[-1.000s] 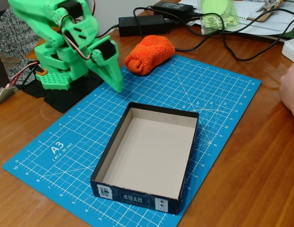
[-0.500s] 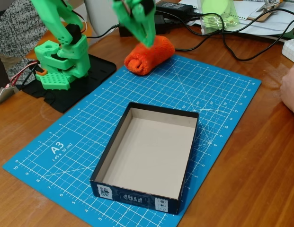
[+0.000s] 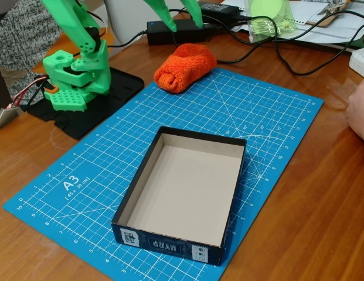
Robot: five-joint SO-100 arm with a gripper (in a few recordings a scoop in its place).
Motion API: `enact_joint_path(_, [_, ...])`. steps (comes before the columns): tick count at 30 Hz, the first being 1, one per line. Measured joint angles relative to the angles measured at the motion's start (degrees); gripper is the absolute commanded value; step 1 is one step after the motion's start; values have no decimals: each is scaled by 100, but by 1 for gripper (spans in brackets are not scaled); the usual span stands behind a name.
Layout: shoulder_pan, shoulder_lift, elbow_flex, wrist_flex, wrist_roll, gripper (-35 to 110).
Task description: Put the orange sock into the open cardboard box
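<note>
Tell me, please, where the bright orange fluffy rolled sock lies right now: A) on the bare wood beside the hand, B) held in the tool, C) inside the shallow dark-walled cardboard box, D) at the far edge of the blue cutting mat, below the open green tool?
D: the bright orange fluffy rolled sock rests at the blue cutting mat's far edge, below the open green tool.

The orange sock [image 3: 184, 67], a fluffy rolled bundle, lies upper centre of the frame. The open cardboard box [image 3: 135, 187], dark-walled and beige inside, sits lower centre, well apart.

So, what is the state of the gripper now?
Green gripper: open, fingers spread, holding nothing, above the bright orange fluffy sock.
</note>
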Motion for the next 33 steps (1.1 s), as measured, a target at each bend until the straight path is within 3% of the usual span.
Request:
enact_joint_path(4, [-18, -26, 853, -580, 44, 37])
enact_joint_path(7, [-132, -79, 1046, -571, 343, 51])
enact_joint_path(13, [-747, -554, 1433, -571, 211, 59])
enact_joint_path(25, [-1916, -1415, 2215, -2013, 1213, 58])
enact_joint_path(33, [-1907, -1661, 2197, -2742, 1907, 51])
